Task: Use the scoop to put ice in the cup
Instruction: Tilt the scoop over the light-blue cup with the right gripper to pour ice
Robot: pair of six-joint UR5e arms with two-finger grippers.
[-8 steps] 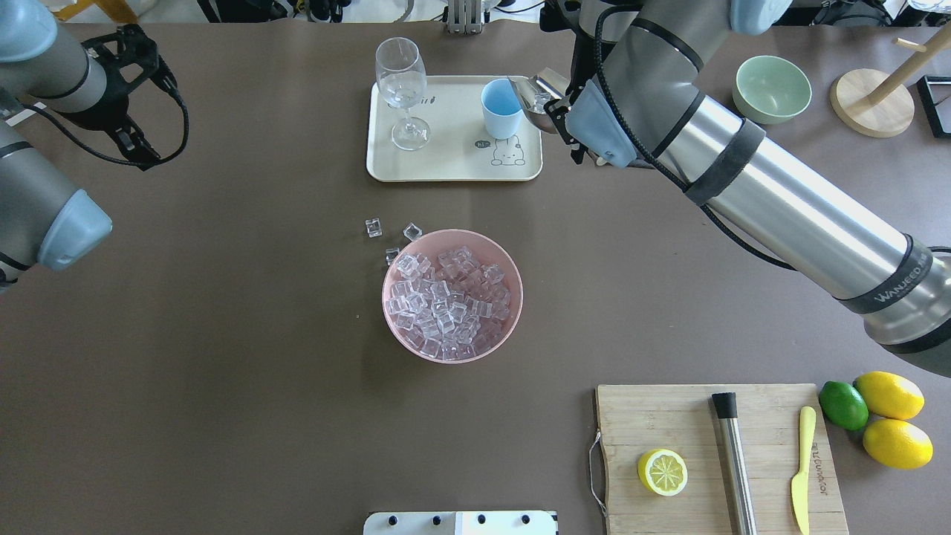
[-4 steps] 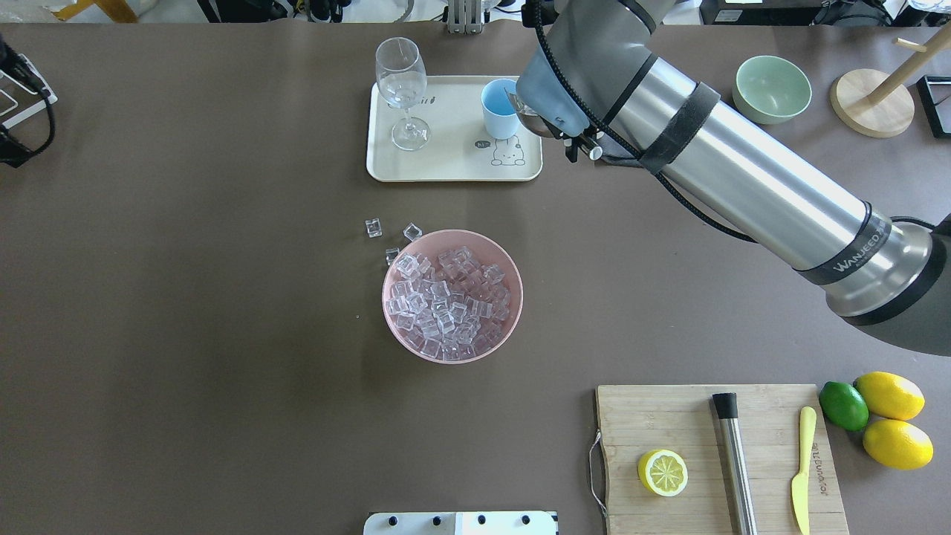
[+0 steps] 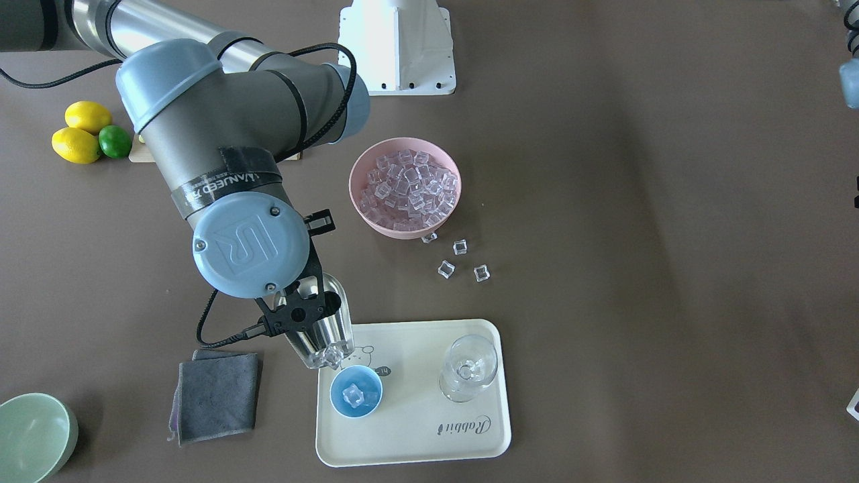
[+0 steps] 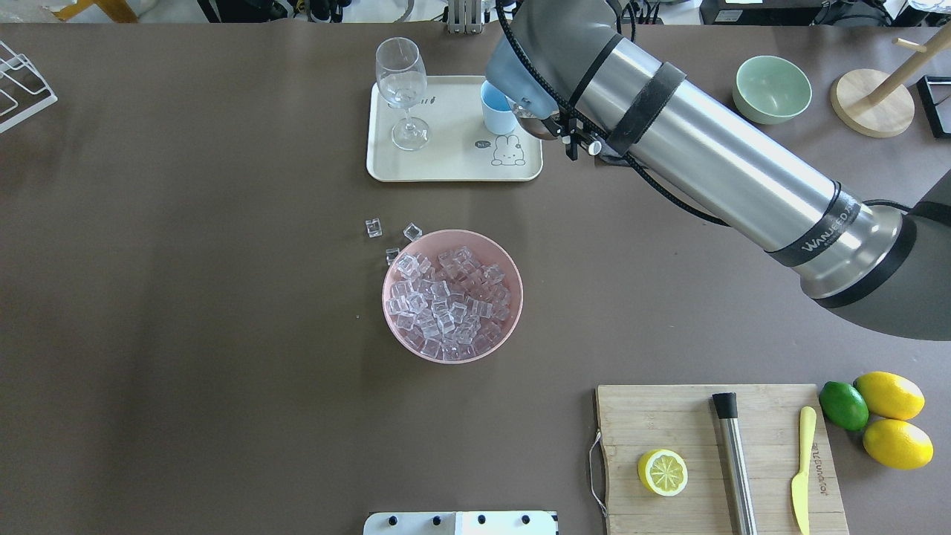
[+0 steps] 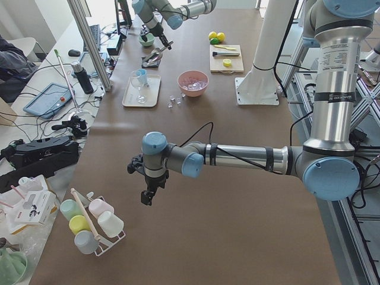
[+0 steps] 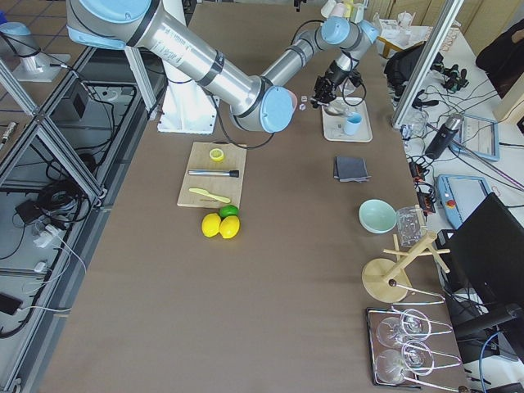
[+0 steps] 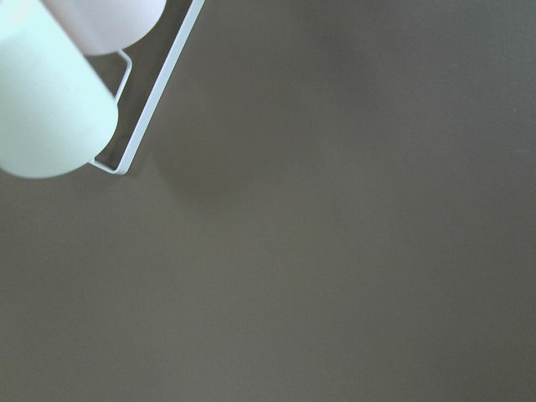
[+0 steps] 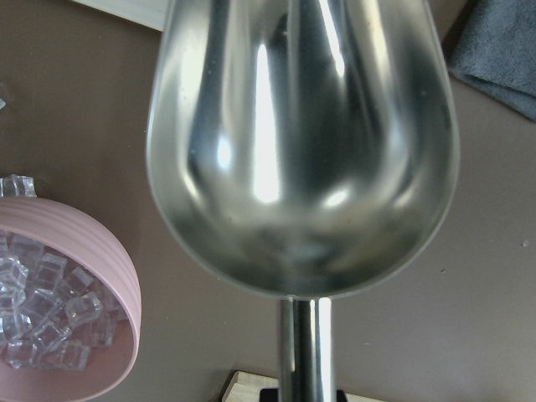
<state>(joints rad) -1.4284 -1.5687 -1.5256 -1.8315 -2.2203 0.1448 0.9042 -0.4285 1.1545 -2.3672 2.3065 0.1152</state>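
Note:
My right gripper [image 3: 300,311] is shut on the handle of the steel scoop [image 3: 329,323], which is tipped lip-down right over the light-blue cup [image 3: 373,384] on the cream tray. One ice cube [image 3: 333,355] sits at the scoop's lip, and one cube lies in the cup. In the right wrist view the scoop's trough [image 8: 301,142] looks empty. In the overhead view my arm hides a small part of the cup [image 4: 492,111]. A pink bowl [image 4: 389,318] holds many ice cubes [image 4: 449,293]. My left gripper [image 5: 147,195] hangs far off by a mug rack; I cannot tell whether it is open.
A stemmed glass [image 4: 401,89] stands on the tray [image 4: 453,169]. Loose cubes [image 4: 373,227] lie beside the pink bowl. A grey cloth [image 3: 215,396] and a green bowl [image 4: 771,89] are near my right arm. A cutting board [image 4: 698,431] holds a lemon half, a steel cylinder and a knife.
My right arm has swung left and tipped the scoop over the cup. My left arm has drawn back out of the overhead view, which uncovers a wire rack at the left edge.

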